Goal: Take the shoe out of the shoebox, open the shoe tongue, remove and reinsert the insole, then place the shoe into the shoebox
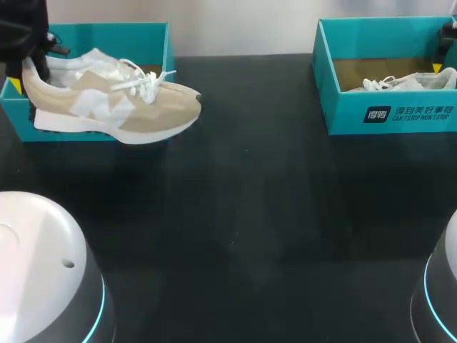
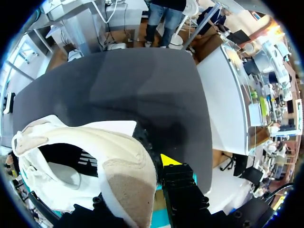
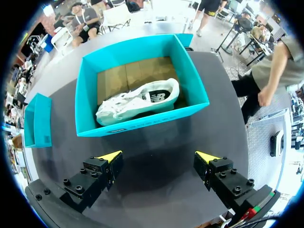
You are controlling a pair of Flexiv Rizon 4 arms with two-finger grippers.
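Observation:
A beige and white sneaker (image 1: pixel 114 100) with white laces hangs level over the front of the left teal shoebox (image 1: pixel 107 36), toe toward the table's middle. My left gripper (image 1: pixel 25 71) is shut on its heel. In the left wrist view the heel collar (image 2: pixel 126 178) sits between the fingers, with one yellow fingertip (image 2: pixel 167 160) showing and the other hidden behind the shoe. My right gripper (image 3: pixel 159 156) stands wide open and empty above the table, in front of the right teal shoebox (image 3: pixel 142 123), which holds a white shoe (image 3: pixel 137 102) lying on its side.
The right shoebox (image 1: pixel 385 114) stands at the back right with the white shoe (image 1: pixel 403 82) in it. Dark tabletop (image 1: pixel 243 214) spreads between and in front of both boxes. My arms' round bases (image 1: pixel 43 271) fill the near corners.

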